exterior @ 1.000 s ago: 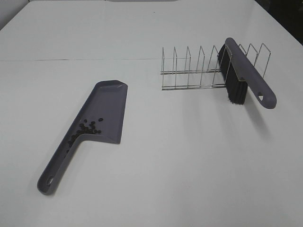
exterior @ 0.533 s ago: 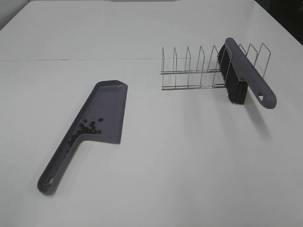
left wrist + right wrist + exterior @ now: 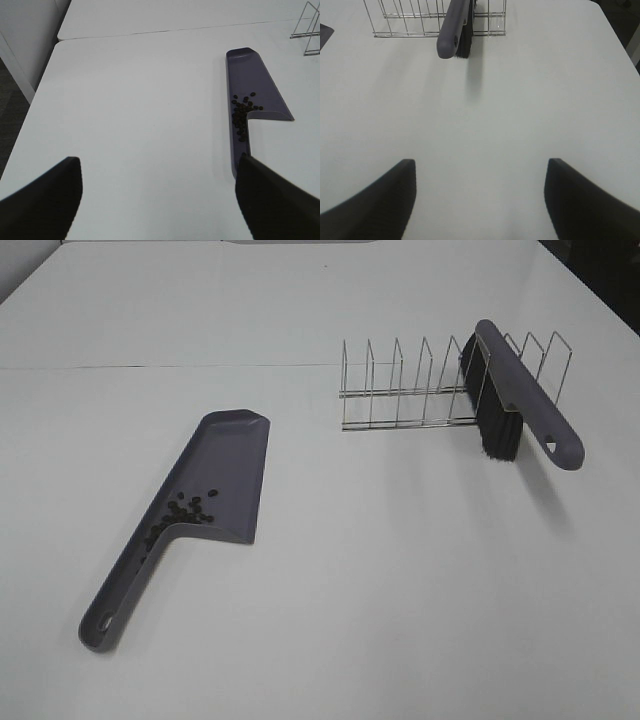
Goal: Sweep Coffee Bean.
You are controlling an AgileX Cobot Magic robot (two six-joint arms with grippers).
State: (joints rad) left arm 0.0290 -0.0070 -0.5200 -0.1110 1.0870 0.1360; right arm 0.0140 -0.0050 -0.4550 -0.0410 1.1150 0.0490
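Note:
A grey dustpan (image 3: 215,480) lies flat on the white table (image 3: 400,570), handle toward the front left. Several dark coffee beans (image 3: 180,513) sit in a cluster inside it where the blade meets the handle; they also show in the left wrist view (image 3: 243,114) in the dustpan (image 3: 250,85). A grey brush (image 3: 520,405) with black bristles rests in a wire rack (image 3: 420,385), handle sticking out; it also shows in the right wrist view (image 3: 454,27). My left gripper (image 3: 157,200) is open and empty, well back from the dustpan. My right gripper (image 3: 479,200) is open and empty, back from the brush.
The wire rack (image 3: 420,20) stands at the back right of the table. The table's left edge (image 3: 45,85) drops off beside a dark floor. Neither arm shows in the exterior high view.

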